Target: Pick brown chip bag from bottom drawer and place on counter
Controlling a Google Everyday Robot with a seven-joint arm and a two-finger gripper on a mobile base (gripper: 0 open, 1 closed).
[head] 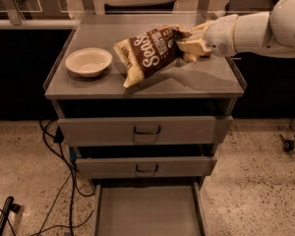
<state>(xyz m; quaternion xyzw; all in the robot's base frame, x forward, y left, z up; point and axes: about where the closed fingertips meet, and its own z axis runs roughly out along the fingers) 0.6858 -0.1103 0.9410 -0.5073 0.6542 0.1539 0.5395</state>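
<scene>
Over the counter (201,77), our gripper (185,44) clamped the brown chip bag (150,54); next, we judged, lower and release.

The chip bag (150,55) is clamped by the gripper (187,44), tilted over the counter (201,80). A bowl (88,61) is set nearby; btm drawer (147,213) is pulled open.
</scene>
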